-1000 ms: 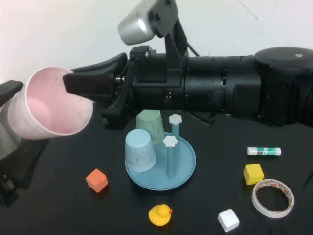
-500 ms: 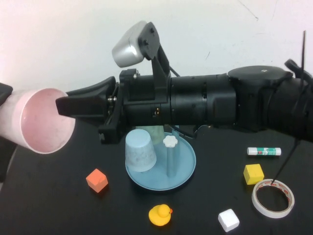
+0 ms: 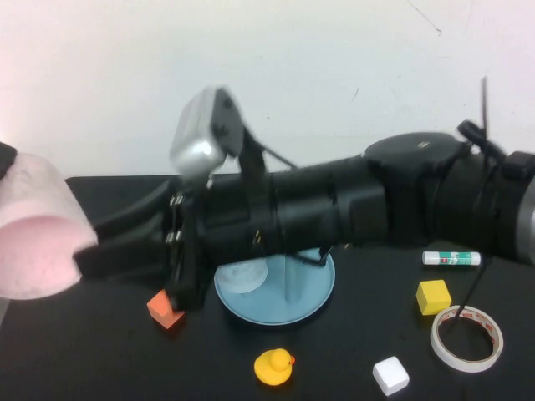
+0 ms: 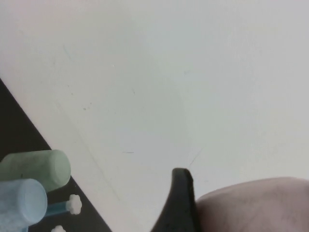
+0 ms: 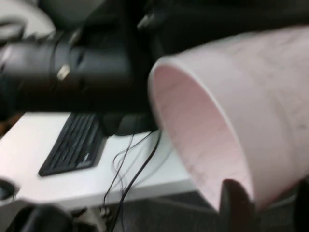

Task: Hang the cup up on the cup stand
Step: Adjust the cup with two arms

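Black tabletop; left pincer (image 4: 193, 212) grips speckled pink cup (image 3: 38, 230); right pincer (image 3: 125, 242) alongside.

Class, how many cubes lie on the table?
3: orange cube by the right gripper, yellow cube beside the tape, white cube at the front. The right arm may hide more; left gripper far left.
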Robot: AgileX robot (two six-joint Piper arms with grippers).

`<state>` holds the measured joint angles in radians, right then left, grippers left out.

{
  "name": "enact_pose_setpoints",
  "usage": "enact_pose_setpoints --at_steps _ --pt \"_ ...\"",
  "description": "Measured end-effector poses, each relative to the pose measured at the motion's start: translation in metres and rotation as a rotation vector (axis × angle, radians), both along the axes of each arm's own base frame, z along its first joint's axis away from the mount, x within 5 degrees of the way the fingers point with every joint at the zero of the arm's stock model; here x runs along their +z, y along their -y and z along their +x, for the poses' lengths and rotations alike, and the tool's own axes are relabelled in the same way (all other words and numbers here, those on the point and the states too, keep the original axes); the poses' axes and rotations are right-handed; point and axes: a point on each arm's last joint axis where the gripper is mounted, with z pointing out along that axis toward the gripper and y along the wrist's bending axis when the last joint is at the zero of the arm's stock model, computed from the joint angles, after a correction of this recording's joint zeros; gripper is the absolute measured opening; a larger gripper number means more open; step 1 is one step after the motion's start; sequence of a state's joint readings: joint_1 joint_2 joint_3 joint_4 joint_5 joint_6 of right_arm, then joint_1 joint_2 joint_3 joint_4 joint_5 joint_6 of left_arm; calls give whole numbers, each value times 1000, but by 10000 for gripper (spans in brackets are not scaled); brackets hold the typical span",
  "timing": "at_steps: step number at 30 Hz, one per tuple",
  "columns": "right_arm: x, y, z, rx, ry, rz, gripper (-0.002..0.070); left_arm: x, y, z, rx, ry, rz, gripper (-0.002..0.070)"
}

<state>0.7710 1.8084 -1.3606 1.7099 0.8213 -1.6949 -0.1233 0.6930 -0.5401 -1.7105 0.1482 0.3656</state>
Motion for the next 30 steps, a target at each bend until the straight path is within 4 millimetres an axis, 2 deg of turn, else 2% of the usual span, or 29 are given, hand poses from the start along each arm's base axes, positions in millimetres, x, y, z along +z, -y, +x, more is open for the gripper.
enact_pose_setpoints --at_steps 2,5,17,20,26,30 --pt "-4 -2 -2 16 6 -16 281 0 2 -1 -23 12 22 521" --pt "-6 -4 -3 22 7 -24 319 1 4 -1 -52 28 57 521" --pt "-6 -3 -1 -11 12 -37 330 1 5 -2 -61 35 66 519" --pt "-3 -2 3 -66 24 -50 290 2 5 -2 -61 40 77 518" --pt "0 2 13 -182 20 -66 92 2 6 -2 -75 52 92 514" --pt "0 2 14 -197 0 -60 81 2 7 -3 -84 55 94 514"
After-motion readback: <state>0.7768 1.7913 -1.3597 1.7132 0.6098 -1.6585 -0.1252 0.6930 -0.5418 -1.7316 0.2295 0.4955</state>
